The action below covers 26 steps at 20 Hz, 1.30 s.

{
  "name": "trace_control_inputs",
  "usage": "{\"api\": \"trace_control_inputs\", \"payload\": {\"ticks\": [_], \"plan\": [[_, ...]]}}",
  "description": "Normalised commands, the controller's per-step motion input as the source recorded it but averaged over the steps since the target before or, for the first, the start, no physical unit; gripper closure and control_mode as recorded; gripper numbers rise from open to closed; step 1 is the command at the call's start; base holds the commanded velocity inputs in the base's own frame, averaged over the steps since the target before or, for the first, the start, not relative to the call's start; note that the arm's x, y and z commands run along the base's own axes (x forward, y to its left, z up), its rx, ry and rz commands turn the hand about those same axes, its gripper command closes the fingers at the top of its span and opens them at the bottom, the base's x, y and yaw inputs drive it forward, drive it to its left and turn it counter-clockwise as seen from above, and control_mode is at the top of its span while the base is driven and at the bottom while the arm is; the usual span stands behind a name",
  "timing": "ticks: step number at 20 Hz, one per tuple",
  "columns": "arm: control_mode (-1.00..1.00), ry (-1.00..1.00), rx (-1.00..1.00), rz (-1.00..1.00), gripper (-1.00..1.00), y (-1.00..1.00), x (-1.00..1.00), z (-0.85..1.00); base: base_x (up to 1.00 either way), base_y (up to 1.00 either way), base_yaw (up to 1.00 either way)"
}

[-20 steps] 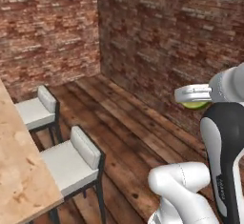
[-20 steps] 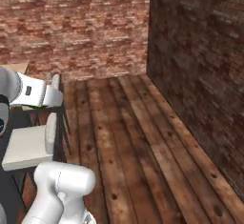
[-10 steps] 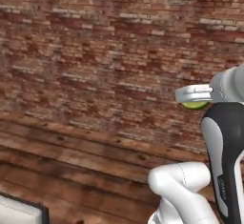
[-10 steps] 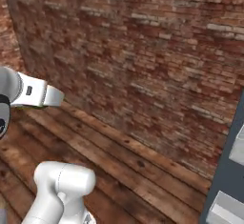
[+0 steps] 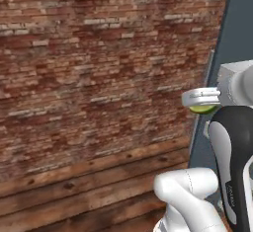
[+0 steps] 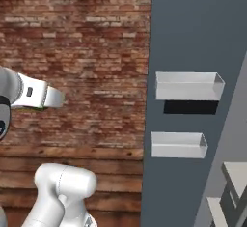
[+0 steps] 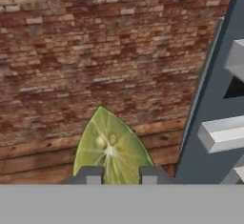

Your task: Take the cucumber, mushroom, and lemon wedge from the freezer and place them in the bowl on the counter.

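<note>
1. Gripper (image 7: 116,174) nearly closed, its two dark finger tips pinching the lemon wedge (image 7: 110,147) from either side at the wedge's lower edge; the cut face of the wedge, yellow-green with pale membranes, looks at the hand camera and its point rises away from the fingers.
2. From the left base view the wedge shows as a sliver of green (image 5: 203,109) just under the white hand, held up in the air in front of the brick wall (image 5: 99,68); nothing lies beneath it but the plank floor (image 5: 89,191).
3. Freezer (image 6: 193,37): its dark slate-blue door stands at the right of the right base view, with two clear bins (image 6: 189,86) one above the other on its inner face; pale grey shelf edges show at the lower right corner.
4. In the hand view the same door edge (image 7: 209,99) runs up the right side, with pale bins on it; the wedge is off to its left, apart from it, against the brick wall and floor boards.
</note>
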Motion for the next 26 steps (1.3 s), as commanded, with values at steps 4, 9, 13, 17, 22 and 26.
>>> {"api": "trace_control_inputs", "payload": {"ticks": [4, 9, 13, 17, 22, 26], "plan": [[1.00, 0.00, 0.00, 0.00, 1.00, 0.00, 0.00, 0.00, 0.00, 0.14, -0.90], [1.00, 0.00, 0.00, 0.00, 1.00, 0.00, 0.00, 0.00, 0.01, 0.31, -0.79], [1.00, 0.00, 0.00, 0.00, 1.00, 0.00, 0.00, 0.00, 0.10, 0.75, -0.59], [1.00, 0.00, 0.00, 0.00, 1.00, 0.00, 0.00, 0.00, 0.24, 1.00, -0.35], [1.00, 0.00, 0.00, 0.00, 1.00, 0.00, 0.00, 0.00, 0.18, 0.98, -0.39], [1.00, 0.00, 0.00, 0.00, 1.00, 0.00, 0.00, 0.00, 0.13, 0.91, -0.48]]}}
